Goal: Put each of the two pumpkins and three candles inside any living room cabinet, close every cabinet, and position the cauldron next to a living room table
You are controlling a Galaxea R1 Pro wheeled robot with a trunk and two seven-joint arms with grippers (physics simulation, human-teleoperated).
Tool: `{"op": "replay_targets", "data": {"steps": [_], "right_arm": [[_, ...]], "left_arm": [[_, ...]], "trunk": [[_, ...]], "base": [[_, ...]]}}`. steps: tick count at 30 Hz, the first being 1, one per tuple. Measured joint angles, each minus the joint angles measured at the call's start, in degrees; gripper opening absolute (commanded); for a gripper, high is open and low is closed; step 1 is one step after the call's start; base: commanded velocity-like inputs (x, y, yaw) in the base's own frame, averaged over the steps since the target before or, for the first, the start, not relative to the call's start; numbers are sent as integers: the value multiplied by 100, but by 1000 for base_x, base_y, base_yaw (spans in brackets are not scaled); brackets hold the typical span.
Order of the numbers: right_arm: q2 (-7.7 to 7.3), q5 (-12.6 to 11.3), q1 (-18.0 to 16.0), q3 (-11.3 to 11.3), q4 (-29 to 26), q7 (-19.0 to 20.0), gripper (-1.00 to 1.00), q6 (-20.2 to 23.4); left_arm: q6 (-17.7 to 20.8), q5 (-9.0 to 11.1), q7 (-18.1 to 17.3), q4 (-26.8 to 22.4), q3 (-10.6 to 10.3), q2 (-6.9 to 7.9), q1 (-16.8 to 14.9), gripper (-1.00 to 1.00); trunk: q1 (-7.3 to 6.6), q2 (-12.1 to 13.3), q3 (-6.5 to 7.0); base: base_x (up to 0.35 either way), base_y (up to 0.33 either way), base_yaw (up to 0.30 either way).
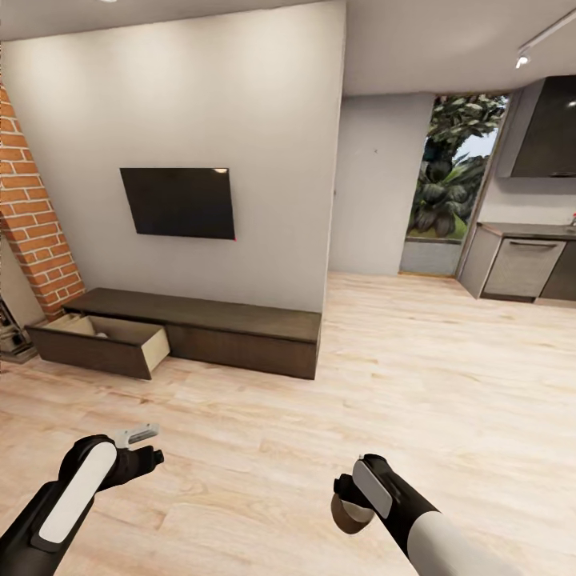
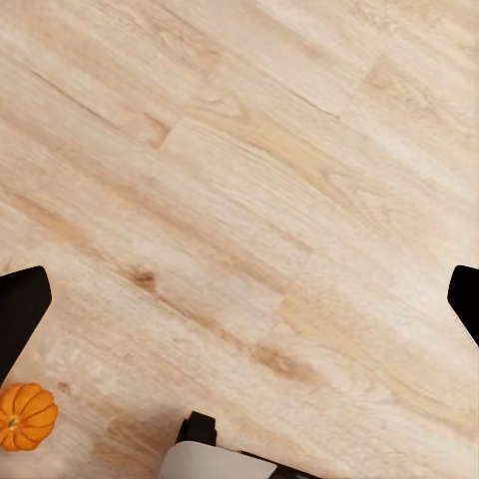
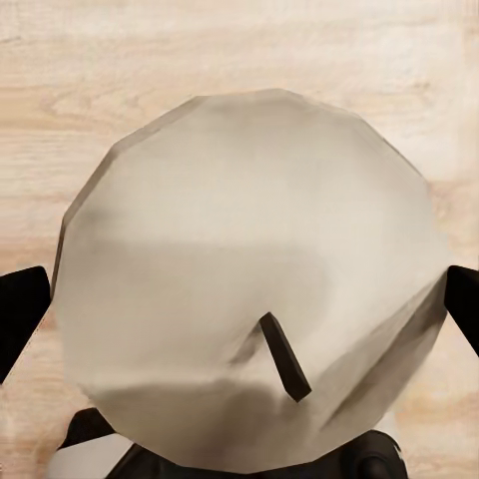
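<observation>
The cabinet point(image 1: 232, 320) runs long, low and dark brown along the white wall under the TV. Its left drawer point(image 1: 104, 348) is pulled open, with a small pale thing inside. My right gripper point(image 1: 352, 512) is shut on a candle point(image 3: 249, 269), a wide, pale, faceted one with a dark wick, held over the wood floor. Black fingers point(image 3: 20, 314) flank the candle on both sides. My left gripper point(image 1: 144, 452) is open over bare floor and holds nothing. In the left wrist view an orange pumpkin point(image 2: 25, 416) sits on the floor near one finger. Both grippers are well short of the cabinet.
A black TV point(image 1: 180, 202) hangs above the cabinet. A brick wall point(image 1: 32, 216) rises at the left, with part of a fireplace beside the open drawer. Grey kitchen cupboards point(image 1: 520, 264) stand at the far right. Pale wood floor point(image 1: 416, 376) stretches between me and the cabinet.
</observation>
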Motion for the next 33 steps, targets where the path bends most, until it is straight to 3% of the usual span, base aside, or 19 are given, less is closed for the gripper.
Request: {"op": "replay_targets", "data": {"steps": [33], "right_arm": [[10, 5, -1, 17, 1, -17, -100, -6]], "left_arm": [[0, 1, 16, 12, 1, 0, 1, 100]], "trunk": [[0, 0, 111]], "base": [[331, 0, 263]]}}
